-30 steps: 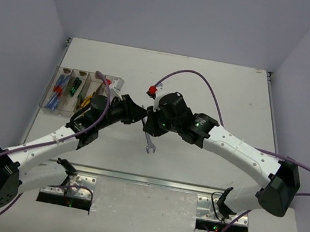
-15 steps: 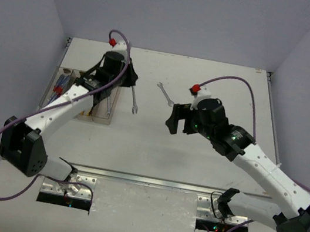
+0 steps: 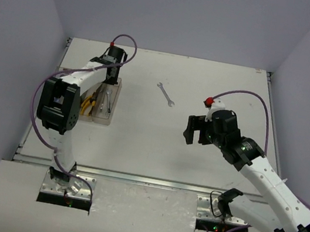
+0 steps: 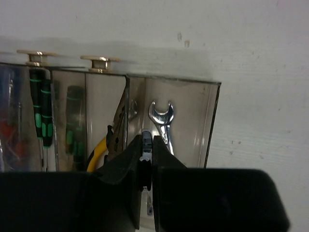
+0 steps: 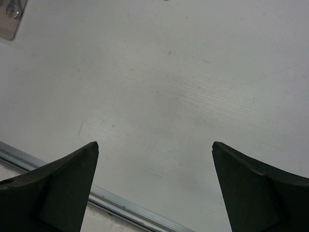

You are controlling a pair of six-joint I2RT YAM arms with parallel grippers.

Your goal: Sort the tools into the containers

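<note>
**One wrench pinched over the end bin, another out on the table**

From above, the left gripper sits over the right-end bin of the containers. A loose wrench lies well apart on the table, and the right gripper hangs spread wide.

Only the left wrist shows the jaws nearly together, pinching a thin silver wrench edge-on. It is beside a second wrench, with pliers in the next bin.

The right wrist shows wide-set fingers above the table.
</note>
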